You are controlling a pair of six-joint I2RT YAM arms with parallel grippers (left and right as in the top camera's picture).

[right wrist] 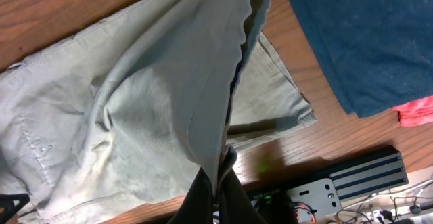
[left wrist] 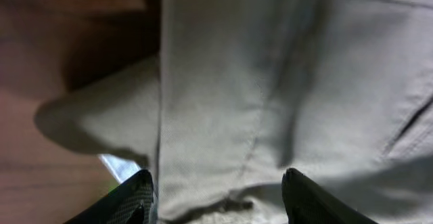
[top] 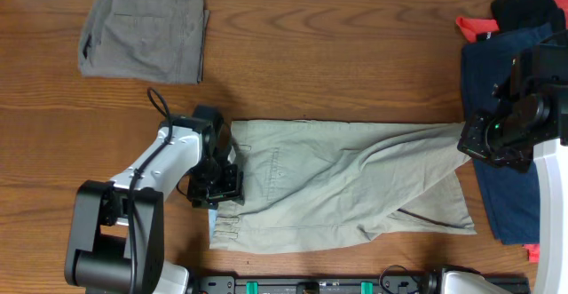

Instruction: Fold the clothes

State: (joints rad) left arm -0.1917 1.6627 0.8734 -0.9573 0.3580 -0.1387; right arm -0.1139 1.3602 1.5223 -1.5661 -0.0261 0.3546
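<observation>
The light khaki shorts (top: 337, 178) lie spread across the middle of the table (top: 355, 72), waistband to the left. My left gripper (top: 217, 187) is down on the waistband end. In the left wrist view its jaws (left wrist: 220, 180) stand open, one finger (left wrist: 139, 197) on each side of a ridge of khaki cloth (left wrist: 270, 82). My right gripper (top: 470, 139) holds the right leg end raised off the table. The right wrist view shows it (right wrist: 220, 176) shut on a hanging fold of the shorts (right wrist: 135, 102).
A folded grey-olive pair (top: 146, 29) lies at the back left. A dark navy pair (top: 497, 90) lies along the right edge, beside red cloth (top: 479, 26) and a black garment (top: 530, 10). The arms' base rail (right wrist: 352, 183) runs along the front edge.
</observation>
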